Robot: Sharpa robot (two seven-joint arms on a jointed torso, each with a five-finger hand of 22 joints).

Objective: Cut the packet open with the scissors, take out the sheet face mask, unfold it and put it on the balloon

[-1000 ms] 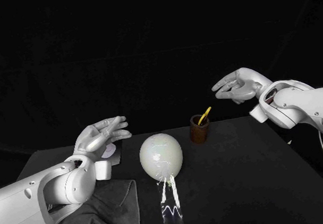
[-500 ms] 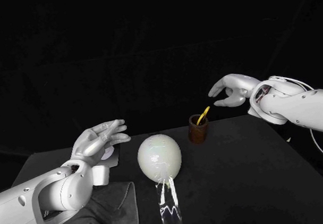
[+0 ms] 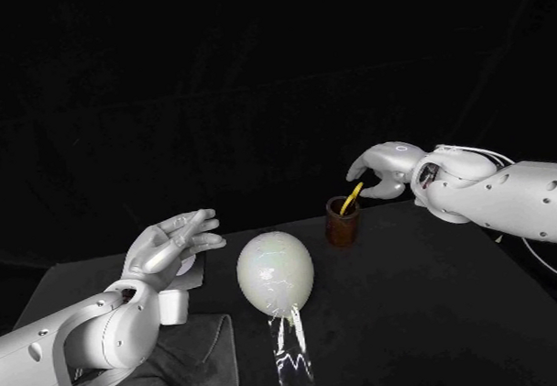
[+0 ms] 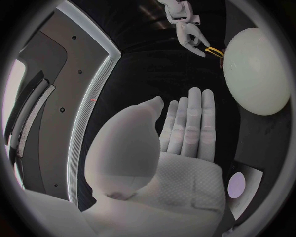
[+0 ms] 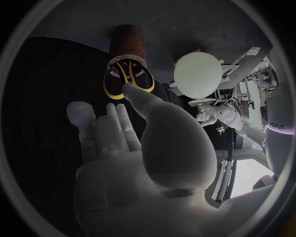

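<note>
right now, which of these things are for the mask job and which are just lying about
For the job: yellow-handled scissors, balloon, right hand just above the scissors.

Lying about: brown cup that holds the scissors, grey cloth.

Head camera: set high, looking down and forward over the black table [image 3: 422, 308]; takes in both arms, well back.
Left wrist camera: close behind left hand [image 4: 179, 143], facing across the table.
Right wrist camera: close behind right hand [image 5: 129, 148], facing the cup [image 5: 128, 43] holding the scissors [image 5: 125, 74].
All share the balloon [image 3: 276, 269] and the yellow handles, which are small and seemingly half-hidden from the left wrist.
</note>
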